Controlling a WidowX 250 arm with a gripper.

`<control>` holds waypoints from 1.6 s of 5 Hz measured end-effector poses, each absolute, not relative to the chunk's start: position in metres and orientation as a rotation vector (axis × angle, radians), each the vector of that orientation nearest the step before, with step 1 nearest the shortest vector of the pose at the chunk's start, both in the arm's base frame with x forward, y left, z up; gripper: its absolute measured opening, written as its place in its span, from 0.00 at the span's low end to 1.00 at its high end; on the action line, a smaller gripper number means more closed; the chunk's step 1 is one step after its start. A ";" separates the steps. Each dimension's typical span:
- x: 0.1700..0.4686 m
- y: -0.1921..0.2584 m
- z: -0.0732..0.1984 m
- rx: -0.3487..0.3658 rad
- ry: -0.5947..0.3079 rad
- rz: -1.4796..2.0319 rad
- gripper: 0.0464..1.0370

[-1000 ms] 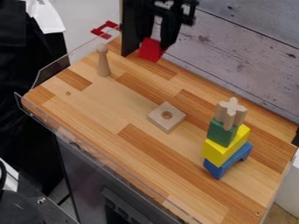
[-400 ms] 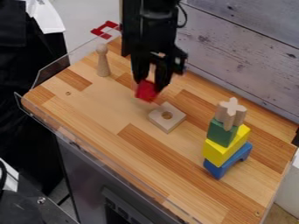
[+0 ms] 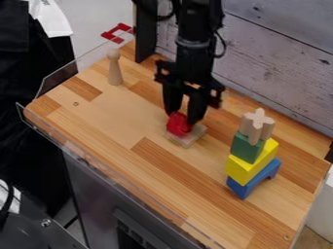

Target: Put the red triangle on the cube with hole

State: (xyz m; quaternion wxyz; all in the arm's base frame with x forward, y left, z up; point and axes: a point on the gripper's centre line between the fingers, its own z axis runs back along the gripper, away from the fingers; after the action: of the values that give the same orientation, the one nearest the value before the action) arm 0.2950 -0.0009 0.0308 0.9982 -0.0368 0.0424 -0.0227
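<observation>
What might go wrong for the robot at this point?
The red block between the black gripper's fingers overlaps the pale wooden block from this view, with much of the pale one showing to the lower right, so it might be let go off-centre and tip. Farther right, a cross-shaped wooden piece tops a stack of green, yellow and blue blocks; a wide sideways swing could topple it.

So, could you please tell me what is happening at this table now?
A black robot gripper holds a red block directly over the flat, square, light-wood block, at or near contact; whether it rests there, I cannot tell. The red block is between the gripper's fingers, so the placing seems unfinished.
</observation>
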 end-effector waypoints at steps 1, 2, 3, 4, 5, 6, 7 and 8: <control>0.295 -0.004 0.025 -0.072 0.104 -0.062 0.47; 0.299 -0.005 0.025 -0.073 0.104 -0.063 0.54; 0.300 -0.004 0.025 -0.069 0.112 -0.053 0.85; 0.301 -0.003 0.027 -0.064 0.114 -0.054 0.97; 0.298 -0.001 0.031 -0.054 0.115 -0.041 0.96; 0.289 -0.001 0.070 -0.033 0.031 -0.020 0.96; 0.278 -0.007 0.106 -0.008 -0.009 -0.041 0.96; 0.265 -0.017 0.119 -0.005 0.022 -0.070 0.96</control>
State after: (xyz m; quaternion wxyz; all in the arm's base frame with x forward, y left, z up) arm 0.2655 -0.0172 0.1186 0.9993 -0.0026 0.0108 -0.0350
